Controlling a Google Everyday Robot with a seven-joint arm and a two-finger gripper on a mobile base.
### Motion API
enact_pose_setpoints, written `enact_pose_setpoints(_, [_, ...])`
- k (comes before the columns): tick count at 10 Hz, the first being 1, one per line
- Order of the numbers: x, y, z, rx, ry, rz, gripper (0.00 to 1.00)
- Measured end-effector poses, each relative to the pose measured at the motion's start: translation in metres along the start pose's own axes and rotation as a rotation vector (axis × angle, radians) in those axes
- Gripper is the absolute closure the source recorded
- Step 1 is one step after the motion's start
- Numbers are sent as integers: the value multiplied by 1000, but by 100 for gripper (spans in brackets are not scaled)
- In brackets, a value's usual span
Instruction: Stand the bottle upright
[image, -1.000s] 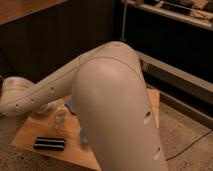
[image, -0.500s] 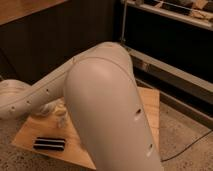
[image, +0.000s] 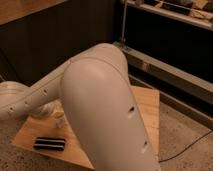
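Gripper (image: 51, 112) hangs over the board's left side.

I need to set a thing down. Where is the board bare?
Bare: the board's right strip, between the arm and the right edge. Crowded: the left side, where the gripper hangs, with the bar in front.

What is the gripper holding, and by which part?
Cannot be told: the gripper, low at left under the white arm, ends in pale, translucent fingers; any contact is hidden.
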Motion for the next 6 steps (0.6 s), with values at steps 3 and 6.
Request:
enact_pose_setpoints(3, [1,-3,-4,-6,-5,4,20])
enact_pose_setpoints(6, [3,-6,-5,-14,-8,5,20])
